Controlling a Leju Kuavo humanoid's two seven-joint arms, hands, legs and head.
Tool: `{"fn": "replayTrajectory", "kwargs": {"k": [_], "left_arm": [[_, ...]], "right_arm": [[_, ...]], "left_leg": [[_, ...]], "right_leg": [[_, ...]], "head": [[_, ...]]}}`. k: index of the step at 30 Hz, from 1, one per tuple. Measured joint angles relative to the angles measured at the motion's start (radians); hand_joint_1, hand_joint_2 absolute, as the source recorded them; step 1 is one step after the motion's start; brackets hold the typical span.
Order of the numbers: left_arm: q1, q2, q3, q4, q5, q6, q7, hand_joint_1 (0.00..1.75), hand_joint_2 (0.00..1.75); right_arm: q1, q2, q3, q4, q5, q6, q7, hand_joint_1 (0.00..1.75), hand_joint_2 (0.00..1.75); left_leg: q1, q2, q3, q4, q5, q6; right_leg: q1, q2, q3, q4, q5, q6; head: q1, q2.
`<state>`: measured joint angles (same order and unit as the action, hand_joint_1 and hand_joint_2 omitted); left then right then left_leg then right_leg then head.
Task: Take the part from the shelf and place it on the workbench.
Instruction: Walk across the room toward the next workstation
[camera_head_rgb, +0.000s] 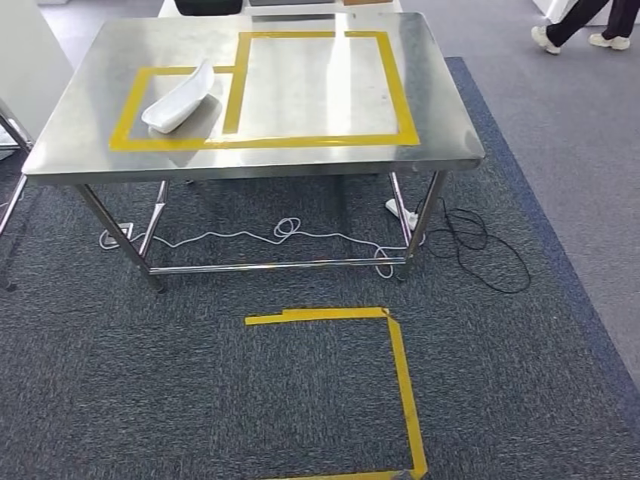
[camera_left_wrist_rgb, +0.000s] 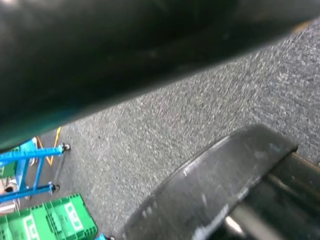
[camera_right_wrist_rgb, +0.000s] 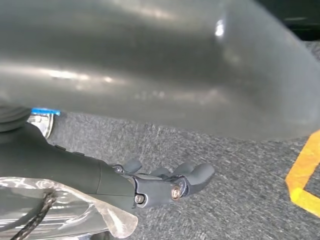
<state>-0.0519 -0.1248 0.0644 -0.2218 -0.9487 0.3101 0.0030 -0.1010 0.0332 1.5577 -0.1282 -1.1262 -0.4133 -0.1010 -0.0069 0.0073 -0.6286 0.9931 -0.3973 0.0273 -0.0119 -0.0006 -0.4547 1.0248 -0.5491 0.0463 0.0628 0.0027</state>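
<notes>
A white curved part (camera_head_rgb: 181, 98) lies on the steel workbench (camera_head_rgb: 441, 125), inside the smaller yellow-taped rectangle at the bench's left. The bench stands a step ahead of me across the dark carpet. My right hand (camera_right_wrist_rgb: 158, 182) hangs low over the carpet with its fingers stretched out and nothing in them.
A yellow tape square (camera_head_rgb: 404, 390) marks the carpet in front of the bench. White and black cables (camera_head_rgb: 483, 250) lie under the bench and to its right. A person's legs (camera_head_rgb: 581, 25) pass at the far right. A blue shelf frame (camera_left_wrist_rgb: 26, 170) and green crates (camera_left_wrist_rgb: 53, 220) stand on the carpet.
</notes>
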Motion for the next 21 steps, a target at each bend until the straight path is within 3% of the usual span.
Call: {"fn": "replayTrajectory", "kwargs": {"k": [2,4,5,6,8,9,10,11,13,15,16,19,21], "left_arm": [[0.001,-0.002,0.008,0.002,0.002,0.001,-0.001,0.0,0.0],[0.004,-0.003,0.014,0.006,0.005,0.002,-0.004,0.0,0.0],[0.006,-0.003,0.016,0.007,0.006,0.002,-0.006,0.0,0.0],[0.008,-0.004,0.018,0.008,0.008,0.002,-0.007,0.0,0.0],[0.009,-0.005,0.022,0.009,0.009,0.001,-0.008,0.0,0.0],[0.01,-0.005,0.025,0.01,0.009,0.001,-0.008,0.0,0.0],[0.01,-0.006,0.028,0.011,0.009,0.0,-0.008,0.0,0.0],[0.01,-0.007,0.031,0.011,0.009,-0.001,-0.008,0.0,0.0],[0.01,-0.008,0.033,0.011,0.007,-0.002,-0.007,0.0,0.0],[0.01,-0.008,0.033,0.011,0.005,0.003,-0.004,0.0,0.0],[0.01,-0.009,0.033,0.012,0.003,0.008,-0.002,0.0,0.0],[0.01,-0.017,0.034,0.013,-0.002,0.018,0.001,0.0,0.0],[0.008,-0.019,0.034,0.014,-0.003,0.013,0.0,0.0,0.0]], "right_arm": [[-0.001,0.0,-0.001,0.0,-0.003,-0.007,-0.001,0.0,0.0],[0.003,0.004,-0.004,0.0,-0.01,-0.017,0.001,0.0,0.0],[0.004,0.006,-0.006,0.0,-0.013,-0.022,0.002,0.0,0.0],[0.004,0.008,-0.008,0.0,-0.016,-0.025,0.002,0.0,0.0],[0.004,0.01,-0.012,0.0,-0.02,-0.028,0.002,0.0,0.0],[0.004,0.011,-0.014,0.0,-0.022,-0.028,0.002,0.0,0.0],[0.004,0.011,-0.016,0.0,-0.025,-0.028,0.002,0.0,0.0],[0.004,0.011,-0.018,0.0,-0.026,-0.028,0.002,0.0,0.0],[0.004,0.012,-0.021,0.0,-0.028,-0.028,0.002,0.0,0.0],[0.004,0.016,-0.023,-0.001,-0.029,-0.028,0.002,0.0,0.0],[0.003,0.017,-0.024,-0.001,-0.029,-0.028,0.002,0.0,0.0],[0.003,0.022,-0.024,-0.001,-0.028,-0.027,0.002,0.0,0.0],[0.004,0.023,-0.024,-0.001,-0.026,-0.026,0.002,0.0,0.0]], "left_leg": [[-0.001,-0.001,-0.011,0.005,0.019,-0.009],[0.0,-0.003,-0.018,0.005,0.027,-0.02],[0.001,-0.004,-0.024,0.017,0.007,-0.026],[0.003,-0.005,-0.034,0.05,-0.032,-0.032],[0.006,-0.005,-0.06,0.171,-0.136,-0.041],[0.006,-0.005,-0.07,0.235,-0.171,-0.043],[0.006,-0.005,-0.069,0.278,-0.184,-0.042],[0.006,-0.005,-0.055,0.288,-0.176,-0.039],[0.001,-0.006,0.025,0.198,-0.13,-0.022],[-0.008,-0.007,0.115,0.061,-0.113,0.006],[-0.012,-0.008,0.138,0.017,-0.115,0.015],[-0.018,-0.006,0.142,-0.027,-0.098,0.023],[-0.012,-0.003,0.133,-0.05,-0.071,0.028]], "right_leg": [[0.003,0.003,0.035,-0.067,-0.018,-0.009],[0.003,0.0,0.015,-0.067,-0.007,-0.021],[0.002,-0.003,0.007,-0.066,0.002,-0.03],[0.001,-0.005,-0.001,-0.066,0.012,-0.039],[0.003,-0.008,-0.02,-0.059,0.03,-0.049],[0.006,-0.01,-0.034,-0.054,0.039,-0.05],[0.008,-0.012,-0.051,-0.048,0.047,-0.051],[0.011,-0.013,-0.069,-0.042,0.054,-0.052],[0.017,-0.012,-0.096,-0.031,0.066,-0.054],[0.022,-0.013,-0.113,-0.027,0.079,-0.051],[0.02,-0.014,-0.118,-0.027,0.087,-0.047],[0.012,-0.014,-0.131,-0.031,0.105,-0.031],[0.011,-0.008,-0.15,-0.001,0.061,-0.021]], "head": [[0.002,0.0],[0.002,0.0],[0.001,0.0],[-0.001,0.0],[-0.005,0.0],[-0.006,0.0],[-0.006,0.0],[-0.007,0.0],[-0.007,0.0],[-0.006,0.0],[-0.006,0.0],[-0.007,0.0],[-0.006,0.0]]}}
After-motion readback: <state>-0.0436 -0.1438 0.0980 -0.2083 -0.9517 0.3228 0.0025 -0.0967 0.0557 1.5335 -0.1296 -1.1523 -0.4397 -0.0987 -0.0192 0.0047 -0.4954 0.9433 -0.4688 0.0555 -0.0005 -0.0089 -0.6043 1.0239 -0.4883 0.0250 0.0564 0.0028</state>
